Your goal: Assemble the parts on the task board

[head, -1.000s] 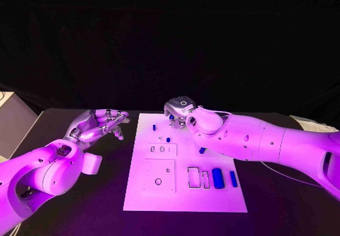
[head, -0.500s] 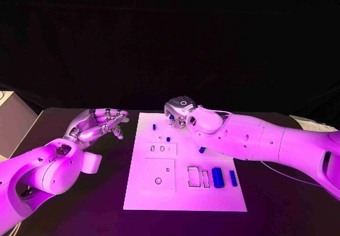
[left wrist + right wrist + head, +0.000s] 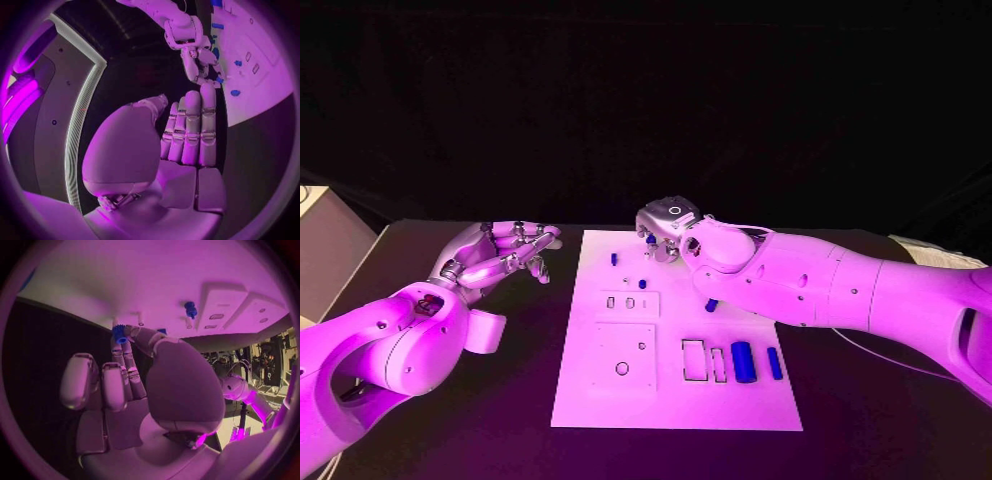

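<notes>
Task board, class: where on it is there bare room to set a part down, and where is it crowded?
The task board is bare along its near edge, below the square plate and the two blue bars. Its far left part is crowded: the right hand pinches a small blue part there, beside two blue pegs.

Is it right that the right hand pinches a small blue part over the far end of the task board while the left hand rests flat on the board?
Not quite. The left hand is off the task board, raised beside its left edge with nothing in it, as the head view shows. The right hand does pinch a small blue part over the far end.
</notes>
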You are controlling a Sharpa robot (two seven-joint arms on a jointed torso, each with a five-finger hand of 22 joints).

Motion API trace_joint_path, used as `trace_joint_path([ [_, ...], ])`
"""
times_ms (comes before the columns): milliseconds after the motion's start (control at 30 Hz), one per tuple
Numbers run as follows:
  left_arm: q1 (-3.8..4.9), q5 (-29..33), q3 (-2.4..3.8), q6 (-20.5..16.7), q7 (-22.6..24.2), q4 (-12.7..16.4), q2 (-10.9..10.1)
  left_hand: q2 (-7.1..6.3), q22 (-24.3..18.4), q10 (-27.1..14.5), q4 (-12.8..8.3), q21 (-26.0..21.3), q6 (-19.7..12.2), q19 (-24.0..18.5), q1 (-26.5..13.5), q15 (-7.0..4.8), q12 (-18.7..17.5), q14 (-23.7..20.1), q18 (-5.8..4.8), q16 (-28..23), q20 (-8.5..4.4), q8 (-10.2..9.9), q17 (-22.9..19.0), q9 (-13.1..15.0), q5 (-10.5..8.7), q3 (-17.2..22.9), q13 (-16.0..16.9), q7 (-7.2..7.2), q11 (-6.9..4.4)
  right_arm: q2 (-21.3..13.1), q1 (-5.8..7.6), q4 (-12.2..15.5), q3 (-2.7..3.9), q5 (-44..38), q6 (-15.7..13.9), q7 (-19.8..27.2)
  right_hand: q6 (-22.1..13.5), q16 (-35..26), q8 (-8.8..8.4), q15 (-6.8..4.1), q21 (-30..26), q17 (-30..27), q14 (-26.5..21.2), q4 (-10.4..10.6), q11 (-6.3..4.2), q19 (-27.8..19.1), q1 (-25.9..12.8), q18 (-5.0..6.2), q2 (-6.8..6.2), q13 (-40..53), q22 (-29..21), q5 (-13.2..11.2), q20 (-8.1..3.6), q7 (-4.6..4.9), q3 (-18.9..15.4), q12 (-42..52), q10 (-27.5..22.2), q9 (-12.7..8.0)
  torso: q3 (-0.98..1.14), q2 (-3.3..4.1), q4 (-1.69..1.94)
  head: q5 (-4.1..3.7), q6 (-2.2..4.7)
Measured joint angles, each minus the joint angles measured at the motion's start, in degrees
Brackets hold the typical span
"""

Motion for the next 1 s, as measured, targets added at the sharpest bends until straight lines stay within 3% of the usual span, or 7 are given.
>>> trace_joint_path([
  [1000,0.00,-0.09,0.00,0.11,-0.10,-0.09,0.01,0.00,0.17,0.00,0.00,0.26,0.00,-0.20,0.00,0.00,0.00,0.00,0.00,0.00,0.20,0.00,0.04,0.03,0.00,0.00,0.00,0.00,0.00,0.90,-0.12,-2.25,-0.07,0.00,0.38,0.17,0.00,0.00,0.00,0.00,0.00,-0.03,0.00,-0.02,-0.01,0.00,-0.04,0.03,-0.04,1.13,0.04,-0.31,0.00,0.00,-0.02,-0.35,-0.01,0.13,-0.17,-0.20,0.13,-0.27,-0.13],
])
